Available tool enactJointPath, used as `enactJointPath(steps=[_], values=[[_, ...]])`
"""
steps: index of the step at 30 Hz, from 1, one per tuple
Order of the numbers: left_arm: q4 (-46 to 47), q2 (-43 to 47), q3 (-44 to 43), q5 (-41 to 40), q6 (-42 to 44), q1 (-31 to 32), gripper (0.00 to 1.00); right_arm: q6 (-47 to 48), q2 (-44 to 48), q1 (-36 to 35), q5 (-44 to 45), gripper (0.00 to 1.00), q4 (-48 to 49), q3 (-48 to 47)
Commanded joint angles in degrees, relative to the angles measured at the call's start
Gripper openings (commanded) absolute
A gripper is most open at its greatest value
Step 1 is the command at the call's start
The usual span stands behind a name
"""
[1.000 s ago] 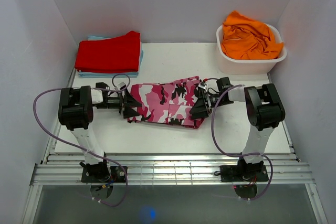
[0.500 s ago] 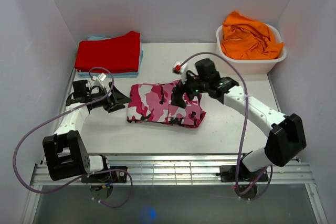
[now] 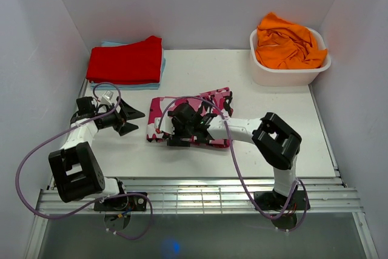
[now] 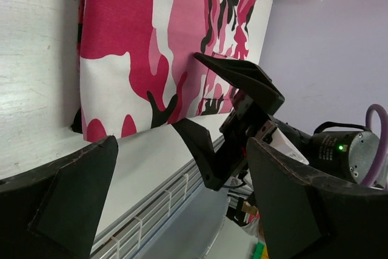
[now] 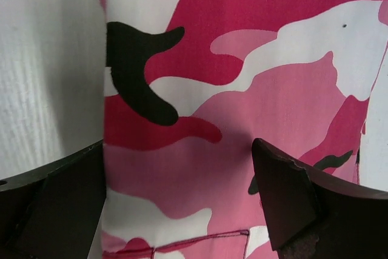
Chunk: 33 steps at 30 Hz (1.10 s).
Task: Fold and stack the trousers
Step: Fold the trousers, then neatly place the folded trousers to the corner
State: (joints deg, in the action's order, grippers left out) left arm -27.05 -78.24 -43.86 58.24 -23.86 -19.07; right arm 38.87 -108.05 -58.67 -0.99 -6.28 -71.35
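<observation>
At the back left of the white surface (image 3: 200,68), a plain red garment (image 3: 126,60) lies folded flat on top of a light blue cloth (image 3: 162,67), whose edges show along the red one's far and right sides. At the back right corner stands a white tub (image 3: 285,74) heaped with a crumpled orange garment (image 3: 286,43) that rises above its rim. A slatted metal rail (image 3: 200,197) runs along the near edge.
</observation>
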Motion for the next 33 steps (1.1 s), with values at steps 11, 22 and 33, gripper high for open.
enactJointPath(steps=[11, 22, 33], values=[[2.70, -1.92, 3.69, -4.17, -3.03, -1.23, 0.98, 3.40, -8.84, -1.79, 6.00, 0.72, 10.85, -2.39], [4.97, 0.18, 8.25, -14.65, -9.52, -1.23, 0.98, -13.02, -10.96, 3.65, -10.86, 0.08, 0.31, -13.72], [17.47, 1.60, 9.76, -16.05, -17.89, 0.44, 0.98, -15.14, -9.63, 4.80, -17.20, 0.08, -1.63, -12.85]])
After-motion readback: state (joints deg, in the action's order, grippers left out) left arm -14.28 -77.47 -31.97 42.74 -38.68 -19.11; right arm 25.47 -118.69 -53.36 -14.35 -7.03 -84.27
